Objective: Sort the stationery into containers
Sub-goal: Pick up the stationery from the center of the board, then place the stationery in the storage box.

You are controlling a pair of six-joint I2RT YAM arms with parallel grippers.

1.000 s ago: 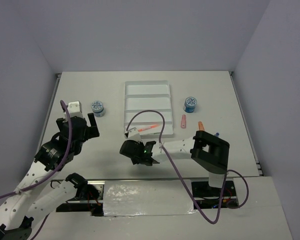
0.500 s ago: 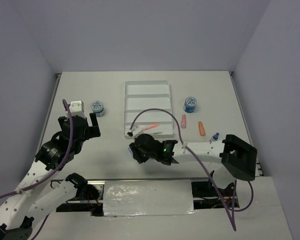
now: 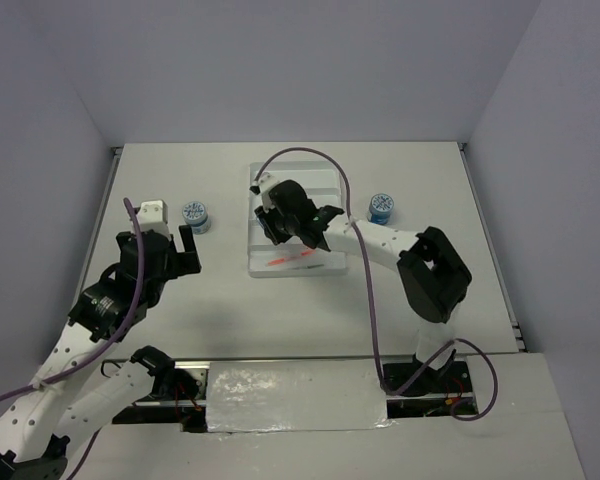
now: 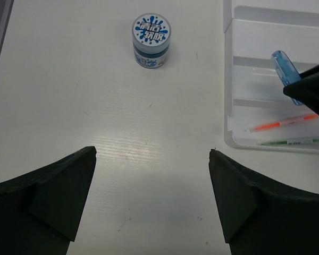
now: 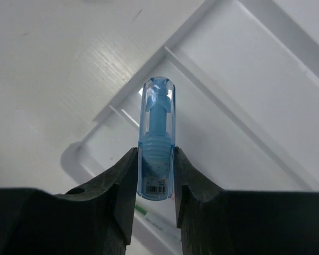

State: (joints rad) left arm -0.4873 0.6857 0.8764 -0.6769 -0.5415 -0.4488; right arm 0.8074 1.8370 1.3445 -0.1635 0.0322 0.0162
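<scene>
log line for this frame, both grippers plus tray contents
left gripper: open, empty, near tub | right gripper: shut on blue-capped tube, above tray | tray: orange pen, green pen in nearest compartment

Likely a lab: plain grey walls [image 3: 280, 60], white table [image 3: 180, 180].

The tray [image 3: 325, 170] is sitting mid-worktop [image 3: 160, 180], with one tub [image 3: 194, 216] standing left of it and a second tub [image 3: 381, 207] right. Two pens [image 4: 285, 123] are lying in its nearest compartment. The right end effector [image 5: 156, 159] is holding the tube [image 5: 157, 133] over the tray's left end.
</scene>
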